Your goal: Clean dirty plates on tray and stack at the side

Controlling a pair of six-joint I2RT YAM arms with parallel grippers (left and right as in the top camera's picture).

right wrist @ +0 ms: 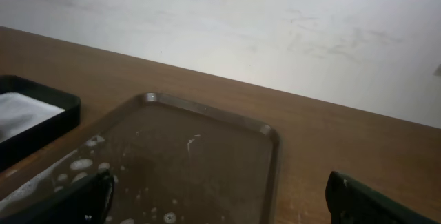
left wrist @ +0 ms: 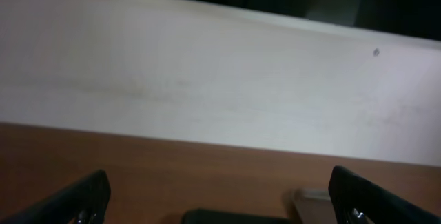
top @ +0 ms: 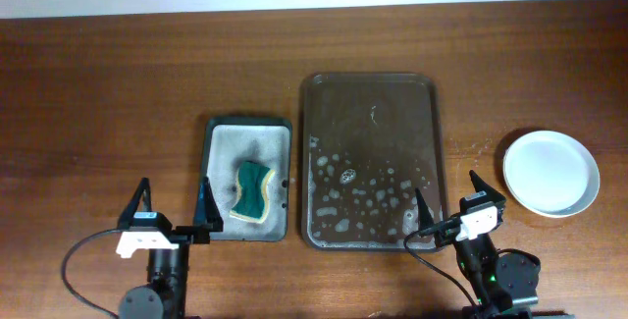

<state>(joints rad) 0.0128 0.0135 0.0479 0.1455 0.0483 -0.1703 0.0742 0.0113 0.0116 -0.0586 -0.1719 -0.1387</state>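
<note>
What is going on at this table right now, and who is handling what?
Nothing is being handled at this moment. The left gripper and the right gripper both hang open at the near edge of the table, empty. The big tray holds only soap suds, no plates. A white plate sits on the table to its right; whether others lie under it cannot be told. The sponge lies in the small tray.

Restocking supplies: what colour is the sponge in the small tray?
The sponge is teal-green with a pale yellow edge; the overhead view shows it best.
</note>
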